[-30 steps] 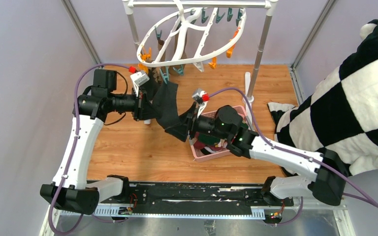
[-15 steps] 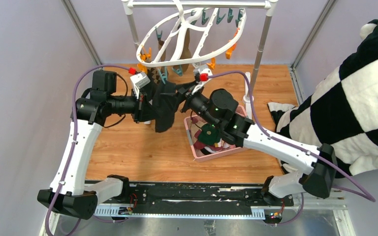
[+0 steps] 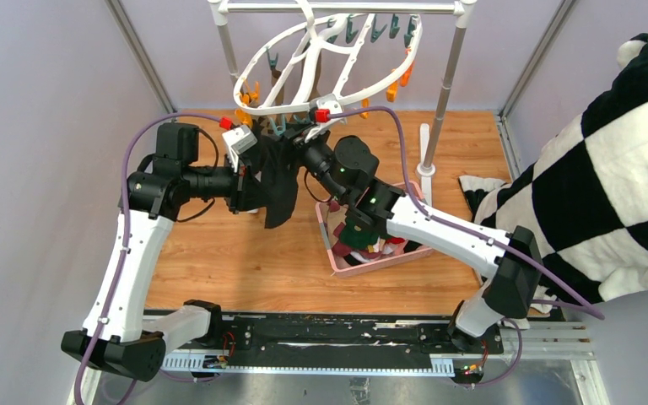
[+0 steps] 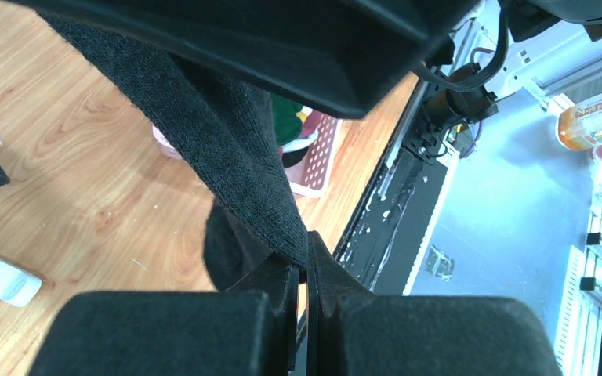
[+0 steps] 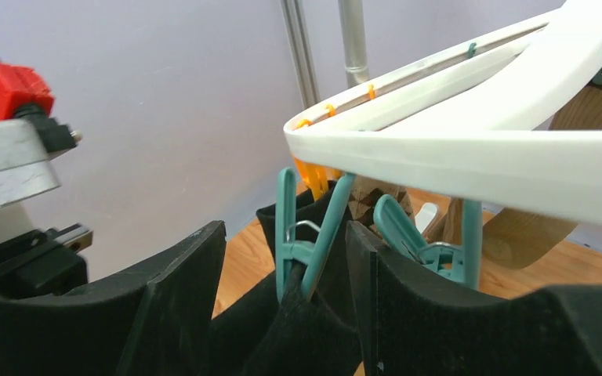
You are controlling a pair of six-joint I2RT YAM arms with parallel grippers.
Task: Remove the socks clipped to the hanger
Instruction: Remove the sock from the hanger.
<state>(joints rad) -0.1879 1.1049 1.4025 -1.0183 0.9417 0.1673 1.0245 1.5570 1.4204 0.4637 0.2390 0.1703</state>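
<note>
Two arms work at one black sock (image 3: 277,181), which hangs from the near rim of the white hanger (image 5: 517,160) above the back of the wooden counter (image 3: 219,261). The hanger itself is hooked on the top bar of the grey pole rack (image 3: 337,7) and sits tilted, its near edge lower than its far edge.

The left arm (image 3: 135,245) reaches in from the left, and the left jaws are closed tight on the sock's knitted fabric, pinching a fold low down while the rest drapes up and away (the wrist view shows the weave running straight into the shut tips).

The right arm (image 3: 447,236) stretches forward over the pink basket (image 3: 363,270) to the same spot. The right jaws stand open, one of the fingers (image 5: 165,305) on each side of a teal clip (image 5: 307,235) that bites the top of the sock; whether either pad touches the clip I cannot tell. A second teal clip hangs just beside it to the right, and an orange one behind.

A brown sock (image 5: 517,235) hangs farther back under the frame. Several loose socks (image 3: 359,232) lie piled in the basket on the counter, below the right forearm. A black-and-white checked plush cloth (image 3: 624,169) fills the right side, well apart from the hanger.
</note>
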